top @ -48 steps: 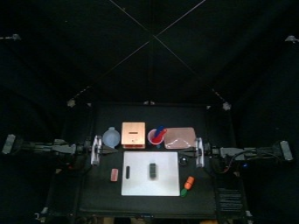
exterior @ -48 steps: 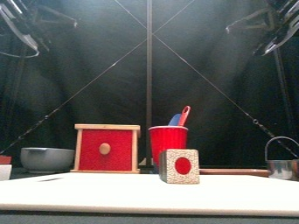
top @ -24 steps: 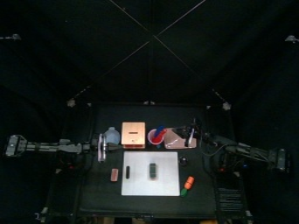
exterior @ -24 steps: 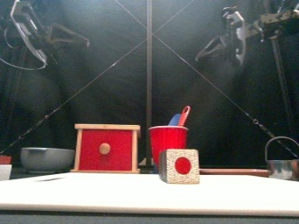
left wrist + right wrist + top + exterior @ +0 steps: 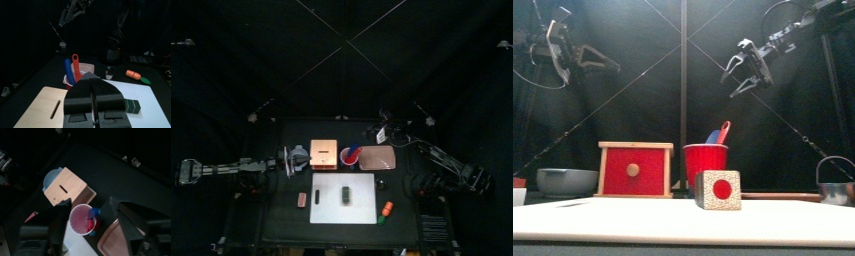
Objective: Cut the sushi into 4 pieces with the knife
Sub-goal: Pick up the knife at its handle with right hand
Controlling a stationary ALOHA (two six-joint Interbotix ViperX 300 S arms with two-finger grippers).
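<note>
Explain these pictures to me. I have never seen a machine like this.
This is a robot with two black arms at a small table. One picture looks down from above, one looks level from the table's front edge, and two come from cameras on the wrists. On the table are a white cutting board with a dark green toy sushi roll, a wooden box, a red cup holding toy knives, a blue-grey bowl and a pink tray. Both arms hang in the air. The left gripper has its jaws shut, the right gripper open. Neither holds anything.
</note>
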